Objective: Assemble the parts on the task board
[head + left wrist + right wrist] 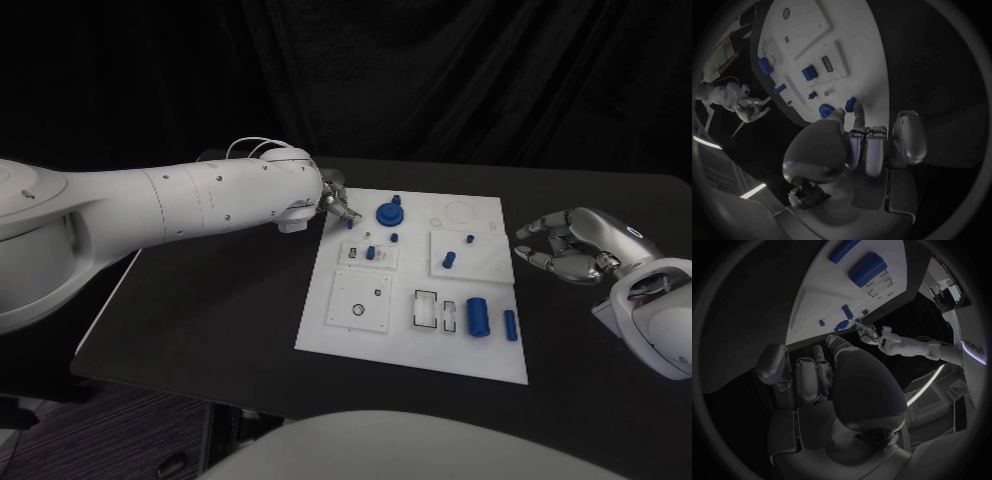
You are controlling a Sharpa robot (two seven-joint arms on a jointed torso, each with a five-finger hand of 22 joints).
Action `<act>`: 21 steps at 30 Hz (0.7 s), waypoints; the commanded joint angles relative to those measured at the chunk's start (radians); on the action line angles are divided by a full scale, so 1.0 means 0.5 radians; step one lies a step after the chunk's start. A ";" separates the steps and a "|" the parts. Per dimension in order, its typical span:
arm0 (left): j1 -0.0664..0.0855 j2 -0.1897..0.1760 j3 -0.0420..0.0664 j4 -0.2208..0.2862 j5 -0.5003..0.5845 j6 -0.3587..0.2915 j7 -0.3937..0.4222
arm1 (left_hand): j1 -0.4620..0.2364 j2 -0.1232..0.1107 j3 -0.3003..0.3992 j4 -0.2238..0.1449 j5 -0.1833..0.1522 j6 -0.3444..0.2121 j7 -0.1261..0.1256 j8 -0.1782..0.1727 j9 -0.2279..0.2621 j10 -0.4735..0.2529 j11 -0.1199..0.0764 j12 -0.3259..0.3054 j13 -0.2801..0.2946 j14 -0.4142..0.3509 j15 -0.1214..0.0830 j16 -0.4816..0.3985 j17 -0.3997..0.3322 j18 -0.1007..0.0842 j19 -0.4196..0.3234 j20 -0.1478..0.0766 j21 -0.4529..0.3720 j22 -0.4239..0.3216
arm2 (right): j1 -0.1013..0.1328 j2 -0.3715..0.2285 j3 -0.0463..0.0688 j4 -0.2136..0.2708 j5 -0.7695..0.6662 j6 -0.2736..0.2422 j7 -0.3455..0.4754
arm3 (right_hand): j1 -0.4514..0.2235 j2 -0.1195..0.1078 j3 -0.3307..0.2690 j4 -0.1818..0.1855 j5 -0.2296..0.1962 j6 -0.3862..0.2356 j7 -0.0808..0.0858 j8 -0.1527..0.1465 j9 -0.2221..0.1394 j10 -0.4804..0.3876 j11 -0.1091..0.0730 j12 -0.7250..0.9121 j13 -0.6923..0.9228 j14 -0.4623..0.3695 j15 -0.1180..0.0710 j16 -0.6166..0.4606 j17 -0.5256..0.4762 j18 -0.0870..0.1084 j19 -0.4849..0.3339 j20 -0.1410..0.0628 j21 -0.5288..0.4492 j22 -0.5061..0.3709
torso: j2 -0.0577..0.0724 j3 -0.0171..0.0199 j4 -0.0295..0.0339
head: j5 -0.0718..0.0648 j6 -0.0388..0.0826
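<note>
Head view: task board (483,355) carries blue parts (477,315); left hand (338,203) touching.

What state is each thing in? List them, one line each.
task board: flat on the table.
left hand: fingertips at the small blue part near the board's far left corner; grip unclear.
right hand: beside the board, fingers curled; contents unclear.
round blue part: on the board, untouched.
thick blue cylinder: lying on the board.
slim blue cylinder: lying beside it.
</note>
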 commanded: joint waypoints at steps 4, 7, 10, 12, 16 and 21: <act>-0.006 0.003 0.002 0.002 -0.001 0.040 0.037 | 0.051 -0.012 0.054 -0.040 0.102 0.023 -0.005 -0.039 -0.033 0.204 0.012 0.007 0.527 0.207 0.007 0.005 0.527 0.012 -0.019 -0.003 -0.014 0.328 | -0.005 0.003 0.001 -0.003 -0.003 0.021 -0.044 | 0.001 0.004 0.012 -0.001 0.011 0.008 0.000 0.004 -0.003 0.004 -0.004 0.002 -0.002 0.027 0.003 -0.004 -0.002 0.017 0.010 -0.001 -0.009 0.243 | -0.002 0.0003 0.002 | -0.002 0.000; -0.007 0.003 0.002 0.002 0.000 0.047 0.037 | 0.069 -0.022 0.093 -0.062 0.166 0.033 -0.008 -0.053 -0.045 0.204 0.009 0.007 0.527 0.207 0.004 0.005 0.527 0.012 -0.018 -0.005 -0.012 0.329 | -0.005 0.005 0.001 -0.005 -0.003 0.025 -0.046 | 0.002 0.005 0.013 -0.001 0.012 0.008 0.000 0.004 -0.004 0.003 -0.004 0.001 -0.004 0.027 0.003 -0.006 -0.004 0.018 0.008 -0.002 -0.014 0.242 | -0.002 0.0012 0.003 | -0.002 0.000; -0.007 0.003 0.002 0.003 0.000 0.052 0.037 | 0.080 -0.035 0.133 -0.082 0.216 0.038 -0.010 -0.064 -0.054 0.204 0.007 0.007 0.527 0.207 0.003 0.005 0.527 0.012 -0.018 -0.007 -0.013 0.329 | -0.006 0.007 0.001 -0.007 -0.003 0.027 -0.048 | 0.002 0.005 0.013 -0.001 0.012 0.008 0.000 0.004 -0.004 0.003 -0.004 0.001 -0.004 0.027 0.003 -0.006 -0.004 0.018 0.008 -0.002 -0.014 0.242 | -0.002 0.0014 0.003 | -0.001 0.000; -0.008 0.003 0.002 0.004 0.000 0.056 0.036 | 0.082 -0.038 0.143 -0.086 0.222 0.040 -0.011 -0.066 -0.055 0.204 0.007 0.007 0.527 0.207 0.002 0.005 0.527 0.012 -0.018 -0.007 -0.012 0.329 | -0.007 0.009 0.001 -0.009 -0.003 0.028 -0.049 | 0.002 0.005 0.013 -0.001 0.012 0.008 0.000 0.004 -0.004 0.003 -0.004 0.001 -0.004 0.027 0.003 -0.006 -0.004 0.018 0.008 -0.002 -0.014 0.242 | -0.002 0.0012 0.002 | 0.004 0.000; -0.009 0.001 0.002 0.006 0.000 0.066 0.034 | 0.087 -0.043 0.169 -0.097 0.232 0.048 -0.013 -0.069 -0.059 0.204 0.005 0.007 0.527 0.207 0.001 0.005 0.527 0.012 -0.019 -0.008 -0.014 0.329 | -0.010 0.011 0.001 -0.012 -0.003 0.031 -0.050 | 0.004 0.007 0.016 -0.002 0.014 0.008 0.000 0.003 -0.005 0.002 -0.004 0.000 -0.004 0.026 0.002 -0.006 -0.004 0.018 0.008 -0.002 -0.016 0.241 | 0.000 -0.0003 -0.001 | 0.010 0.000; -0.010 -0.001 0.002 0.008 0.009 0.073 0.033 | 0.106 -0.076 0.275 -0.149 0.303 0.062 -0.017 -0.085 -0.073 0.204 0.000 0.007 0.527 0.207 -0.004 0.005 0.527 0.013 -0.020 -0.013 -0.016 0.328 | -0.015 0.014 0.001 -0.016 0.002 0.033 -0.050 | 0.005 0.008 0.019 -0.002 0.016 0.009 0.000 0.003 -0.006 0.002 -0.005 0.000 -0.005 0.026 0.003 -0.008 -0.006 0.019 0.007 -0.002 -0.020 0.241 | 0.003 0.0000 0.001 | 0.012 0.000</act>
